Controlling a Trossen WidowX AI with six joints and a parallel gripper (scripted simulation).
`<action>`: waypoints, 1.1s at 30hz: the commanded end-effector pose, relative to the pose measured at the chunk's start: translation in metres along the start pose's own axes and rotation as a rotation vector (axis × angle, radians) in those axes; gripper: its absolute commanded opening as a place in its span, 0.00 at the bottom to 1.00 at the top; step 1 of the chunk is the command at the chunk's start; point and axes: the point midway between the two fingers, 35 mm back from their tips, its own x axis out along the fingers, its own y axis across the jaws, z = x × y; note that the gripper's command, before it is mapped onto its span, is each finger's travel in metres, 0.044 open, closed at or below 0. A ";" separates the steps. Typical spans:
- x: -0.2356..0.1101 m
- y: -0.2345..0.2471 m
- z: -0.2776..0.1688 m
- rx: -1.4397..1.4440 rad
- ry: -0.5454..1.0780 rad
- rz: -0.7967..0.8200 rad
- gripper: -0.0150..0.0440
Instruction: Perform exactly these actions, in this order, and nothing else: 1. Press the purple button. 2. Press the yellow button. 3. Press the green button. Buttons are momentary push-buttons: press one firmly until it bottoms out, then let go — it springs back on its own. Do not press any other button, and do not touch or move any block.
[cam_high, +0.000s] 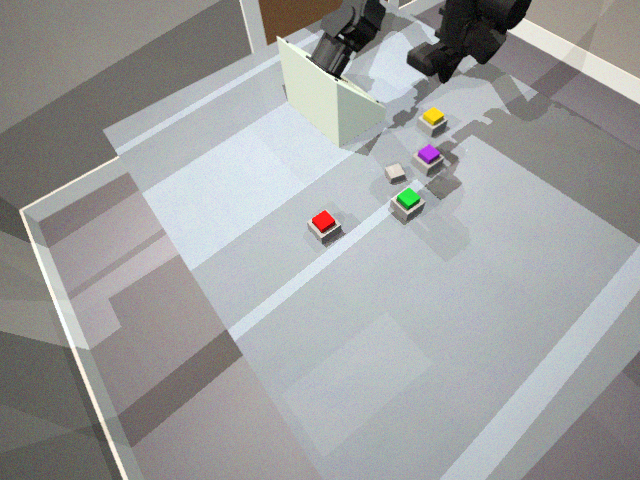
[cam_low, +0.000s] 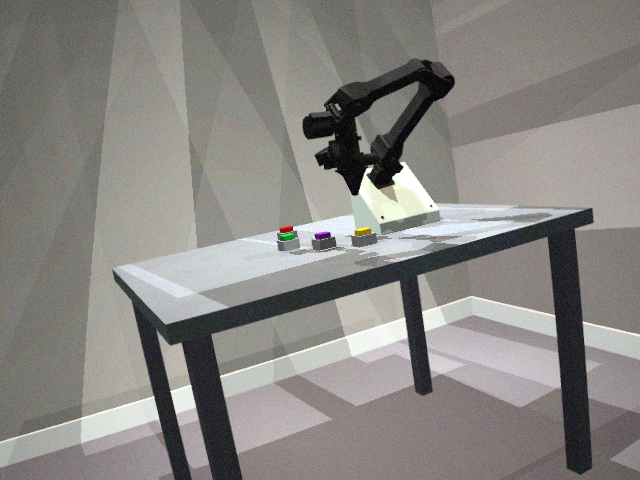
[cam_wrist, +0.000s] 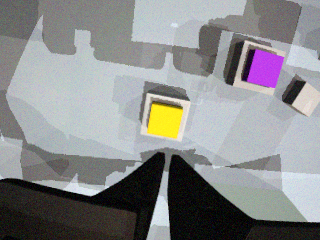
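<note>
From the top, the yellow button (cam_high: 433, 115) sits on the bench (cam_high: 361, 310) with the purple button (cam_high: 428, 153) at its 6 o'clock and the green button (cam_high: 408, 197) beyond that. A small grey block (cam_high: 395, 172) lies at 9 o'clock of the purple one (just beside it, apart). The red button (cam_high: 323, 220) stands well apart.

In the exterior view, the end effector (cam_low: 356, 190) hangs above the yellow button (cam_low: 362, 231), not touching.

At the wrist, the fingers are pressed together on nothing, the yellow button (cam_wrist: 166, 120) at their 12 o'clock.
</note>
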 end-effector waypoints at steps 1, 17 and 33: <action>0.009 0.001 -0.004 0.016 0.004 0.002 0.29; 0.073 0.003 -0.005 0.015 0.003 0.009 0.29; 0.095 0.003 -0.006 0.016 0.003 0.011 0.29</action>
